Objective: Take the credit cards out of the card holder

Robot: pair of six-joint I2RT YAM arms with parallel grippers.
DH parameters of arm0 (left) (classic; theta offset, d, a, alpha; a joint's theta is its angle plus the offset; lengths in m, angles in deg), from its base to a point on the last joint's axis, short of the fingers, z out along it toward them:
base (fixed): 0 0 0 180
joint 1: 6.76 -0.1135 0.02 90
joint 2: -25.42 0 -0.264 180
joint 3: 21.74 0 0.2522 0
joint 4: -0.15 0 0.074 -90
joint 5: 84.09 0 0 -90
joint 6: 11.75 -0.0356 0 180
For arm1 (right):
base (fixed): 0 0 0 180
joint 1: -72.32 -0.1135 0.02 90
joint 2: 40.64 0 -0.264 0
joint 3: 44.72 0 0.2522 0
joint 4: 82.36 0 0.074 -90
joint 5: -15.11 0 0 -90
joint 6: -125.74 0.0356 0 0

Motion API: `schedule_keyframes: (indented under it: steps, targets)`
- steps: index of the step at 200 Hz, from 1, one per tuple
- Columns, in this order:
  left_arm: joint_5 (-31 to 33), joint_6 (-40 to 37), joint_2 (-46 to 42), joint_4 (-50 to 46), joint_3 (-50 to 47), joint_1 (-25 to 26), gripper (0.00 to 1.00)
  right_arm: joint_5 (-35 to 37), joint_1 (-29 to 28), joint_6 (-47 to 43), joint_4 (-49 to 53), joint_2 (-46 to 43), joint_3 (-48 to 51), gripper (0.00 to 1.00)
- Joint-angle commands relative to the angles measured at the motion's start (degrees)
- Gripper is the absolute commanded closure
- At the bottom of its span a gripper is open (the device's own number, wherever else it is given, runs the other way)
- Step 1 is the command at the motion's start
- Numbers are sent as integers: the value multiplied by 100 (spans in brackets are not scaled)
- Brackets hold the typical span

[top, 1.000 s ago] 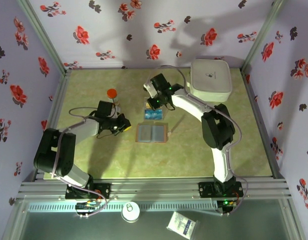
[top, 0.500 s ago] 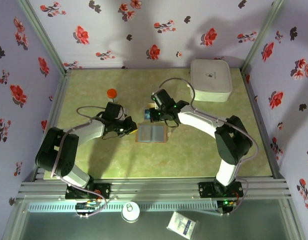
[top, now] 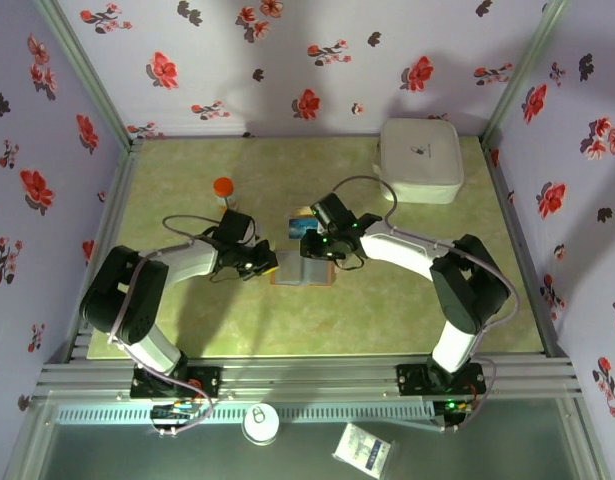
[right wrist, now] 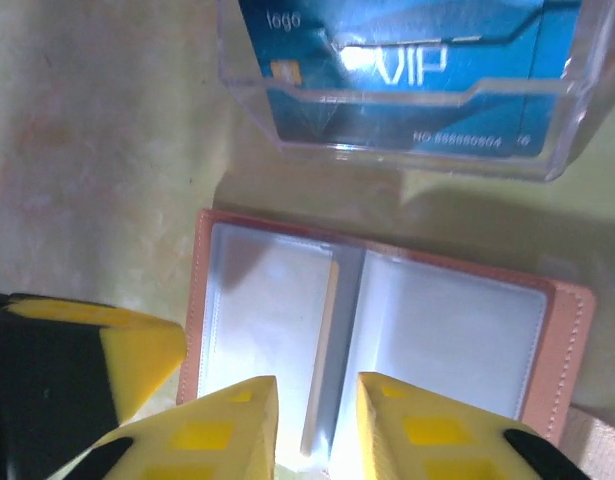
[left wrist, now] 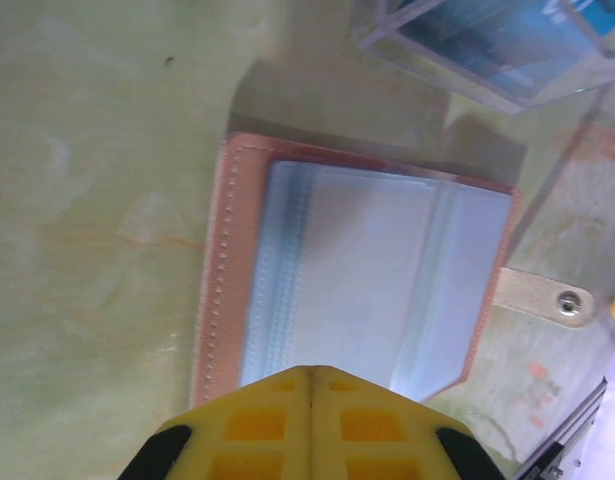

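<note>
A: What is the card holder (left wrist: 357, 290) made of?
B: Tan leather by the look, matt and finely grained, with a stitched edge. Its sleeves (right wrist: 447, 340) look like clear, shiny plastic, and the snap (left wrist: 567, 300) on the tab looks like metal.
A: And the tray (right wrist: 417, 165) on its far side?
B: Clear hard plastic, glossy, with a glossy printed card (right wrist: 407, 70) in it. The table (left wrist: 87, 200) is matt and mottled; the right gripper (right wrist: 317, 392) has fingers (right wrist: 222, 430) of yellow moulded plastic
</note>
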Motion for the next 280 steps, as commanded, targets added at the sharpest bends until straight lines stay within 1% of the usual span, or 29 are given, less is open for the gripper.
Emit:
schedule_keyframes:
  steps: [1, 34, 98, 137, 169, 209, 238, 280]
  targets:
    - [132, -48, 103, -84, 12, 51, 100, -384, -37, 274, -278, 20, 58, 69]
    - [150, -54, 71, -169, -30, 71, 100, -677, -110, 424, -426, 238, 11, 68]
    - [164, -69, 42, -273, -63, 78, 100, -962, -191, 531, -422, 643, -278, 67]
    - [222, -82, 44, -380, -81, 78, 100, -1107, -188, 541, -461, 910, -391, 70]
    - [255, -92, 53, -415, -90, 78, 100, -1077, -191, 523, -427, 1068, -487, 72]
    - [277, -101, 64, -441, -97, 78, 100, -938, -190, 462, -192, 1191, -529, 73]
    - [332, -116, 113, -497, -107, 82, 100, -718, -188, 466, -94, 1083, -429, 74]
    - [363, -96, 134, -544, -125, 78, 100, -607, -166, 471, -138, 872, -265, 74]
